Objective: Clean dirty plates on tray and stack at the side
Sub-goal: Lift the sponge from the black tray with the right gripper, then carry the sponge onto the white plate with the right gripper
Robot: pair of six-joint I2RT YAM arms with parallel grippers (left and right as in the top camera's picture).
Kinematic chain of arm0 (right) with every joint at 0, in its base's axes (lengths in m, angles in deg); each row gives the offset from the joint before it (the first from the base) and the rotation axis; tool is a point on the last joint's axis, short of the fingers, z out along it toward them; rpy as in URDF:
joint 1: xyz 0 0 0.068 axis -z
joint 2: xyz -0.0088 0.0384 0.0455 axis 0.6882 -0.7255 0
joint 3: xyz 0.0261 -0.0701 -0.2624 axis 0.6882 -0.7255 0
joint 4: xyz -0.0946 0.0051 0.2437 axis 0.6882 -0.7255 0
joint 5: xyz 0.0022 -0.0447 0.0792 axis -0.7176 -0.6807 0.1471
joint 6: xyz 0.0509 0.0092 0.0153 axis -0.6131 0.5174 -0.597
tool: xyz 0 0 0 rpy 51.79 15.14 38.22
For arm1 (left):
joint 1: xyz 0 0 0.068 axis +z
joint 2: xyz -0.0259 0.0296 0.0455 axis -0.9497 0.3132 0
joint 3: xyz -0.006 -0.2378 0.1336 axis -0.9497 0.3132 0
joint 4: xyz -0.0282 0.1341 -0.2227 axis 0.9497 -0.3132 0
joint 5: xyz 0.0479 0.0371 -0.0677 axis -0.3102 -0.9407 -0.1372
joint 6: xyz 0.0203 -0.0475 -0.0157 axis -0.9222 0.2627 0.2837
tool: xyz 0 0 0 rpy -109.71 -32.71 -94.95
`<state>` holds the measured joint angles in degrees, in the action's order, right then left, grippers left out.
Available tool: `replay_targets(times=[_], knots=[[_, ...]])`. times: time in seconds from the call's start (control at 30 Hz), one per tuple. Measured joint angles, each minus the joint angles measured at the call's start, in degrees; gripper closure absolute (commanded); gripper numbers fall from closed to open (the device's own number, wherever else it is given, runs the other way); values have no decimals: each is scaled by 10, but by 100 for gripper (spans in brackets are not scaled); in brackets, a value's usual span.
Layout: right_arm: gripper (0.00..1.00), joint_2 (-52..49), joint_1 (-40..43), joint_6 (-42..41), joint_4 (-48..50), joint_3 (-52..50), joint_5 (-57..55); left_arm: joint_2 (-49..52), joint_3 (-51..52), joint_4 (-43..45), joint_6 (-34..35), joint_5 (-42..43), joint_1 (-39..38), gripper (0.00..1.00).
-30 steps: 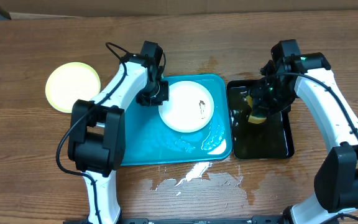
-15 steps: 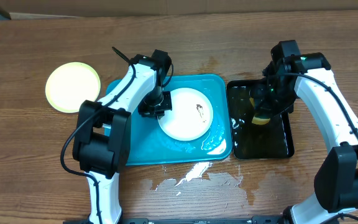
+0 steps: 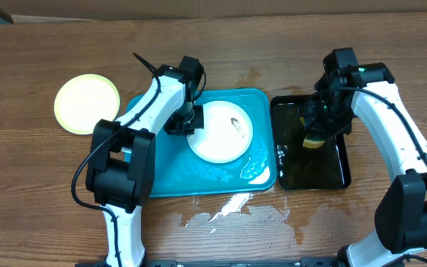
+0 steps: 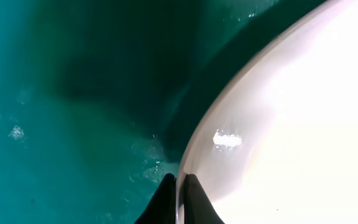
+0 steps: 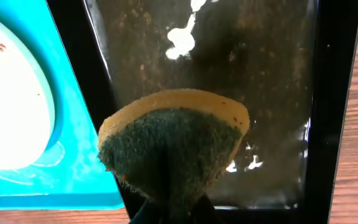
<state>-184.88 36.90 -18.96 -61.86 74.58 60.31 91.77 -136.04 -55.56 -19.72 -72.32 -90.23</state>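
Plate (image 3: 217,137) shifted, left fingers (image 4: 194,205) pinching rim, right fingers (image 5: 143,216) gripping sponge (image 5: 173,143)

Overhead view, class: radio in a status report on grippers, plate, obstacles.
Left gripper shut on rim of white plate, smeared, in turquoise tray. Right gripper shut on sponge over black tray. Nothing between sponge and plate.

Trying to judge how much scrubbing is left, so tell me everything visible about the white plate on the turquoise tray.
The white plate is round, shallow and glossy; it could be glazed ceramic or plastic. A small brown smear sits up and right of its centre, and the rest looks clean. It lies in the upper right part of the wet turquoise tray. The left gripper is shut on its left rim, one finger on each side. A dark shadow under that rim suggests it may be slightly lifted.
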Motion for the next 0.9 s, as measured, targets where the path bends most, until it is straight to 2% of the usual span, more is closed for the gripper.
replay_targets(times=[0.17, 0.33, 0.53, 0.7, 0.9], knots=[[96, 0, 0, -6, 10, -16, 0, -1, 5, 2, 27, 0, -6, 96], [96, 0, 0, -5, 17, -19, 22, -1, 7, -2, 40, 0, -14, 91], [96, 0, -8, 72, 46, -19, 165, -1, 11, 1, 25, 3, -14, 91], [96, 0, -66, 101, 96, -19, 176, -1, 12, 7, -12, 4, -14, 92], [96, -7, -186, 112, 164, -19, 103, -1, 12, 16, -60, 4, -14, 93]])
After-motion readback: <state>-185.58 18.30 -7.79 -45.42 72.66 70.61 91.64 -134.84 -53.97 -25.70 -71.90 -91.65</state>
